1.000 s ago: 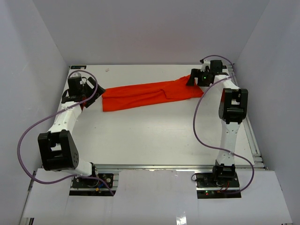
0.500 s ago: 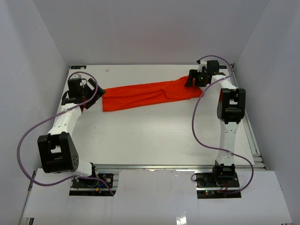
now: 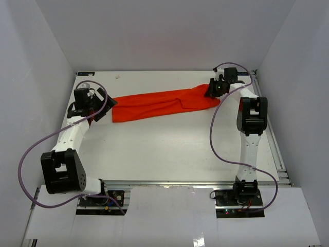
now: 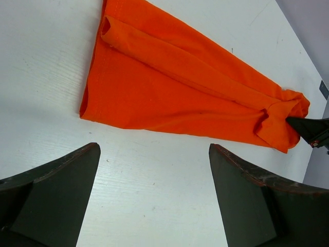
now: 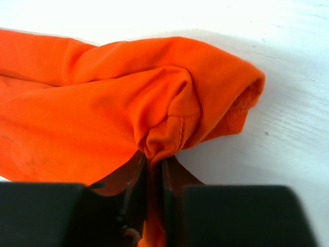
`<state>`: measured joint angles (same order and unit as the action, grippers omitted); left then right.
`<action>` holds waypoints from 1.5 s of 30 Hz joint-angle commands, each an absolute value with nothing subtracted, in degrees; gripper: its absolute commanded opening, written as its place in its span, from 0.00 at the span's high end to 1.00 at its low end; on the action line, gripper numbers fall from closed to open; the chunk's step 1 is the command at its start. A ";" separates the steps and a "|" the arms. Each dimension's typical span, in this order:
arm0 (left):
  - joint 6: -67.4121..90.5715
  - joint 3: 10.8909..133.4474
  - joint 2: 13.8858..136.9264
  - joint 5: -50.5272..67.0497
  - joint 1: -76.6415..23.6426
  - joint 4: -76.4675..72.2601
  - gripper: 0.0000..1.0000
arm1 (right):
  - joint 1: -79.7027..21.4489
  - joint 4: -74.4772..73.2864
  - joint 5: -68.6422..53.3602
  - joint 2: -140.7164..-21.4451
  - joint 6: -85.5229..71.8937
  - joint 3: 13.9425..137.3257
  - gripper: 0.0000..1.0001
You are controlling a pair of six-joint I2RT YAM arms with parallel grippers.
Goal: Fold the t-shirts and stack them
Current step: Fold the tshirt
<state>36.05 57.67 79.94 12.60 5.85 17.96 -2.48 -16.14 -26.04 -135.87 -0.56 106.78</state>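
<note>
White counter with an orange t-shirt stretched between two pincers.
The right pincer pinches the shirt's bunched end; the left pincer stands spread wide, the other end just ahead of it, apart.

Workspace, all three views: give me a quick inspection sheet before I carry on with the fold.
Surface: white table, flat.
Job's things: one orange-red t-shirt, folded lengthwise into a long strip across the far half.
Clutter: a small pale speck near the far edge, too small to identify.
Hands: right hand shut on the shirt's right end, fabric pinched between its fingers; left hand open, just short of the shirt's left end, not touching.
Cables: a purple cable loops along each arm.
Surroundings: plain white walls on three sides.
</note>
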 commanded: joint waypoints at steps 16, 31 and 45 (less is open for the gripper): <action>34.98 50.45 74.45 21.53 5.98 13.62 0.02 | -6.49 -17.22 -29.27 -124.28 1.67 109.07 0.94; 35.59 47.47 71.46 22.76 5.98 12.83 0.02 | -17.66 -24.25 -19.60 -127.79 4.57 118.73 0.94; 36.39 45.53 70.23 23.91 5.98 11.87 0.02 | -26.01 -23.47 -8.97 -131.48 5.19 118.74 0.94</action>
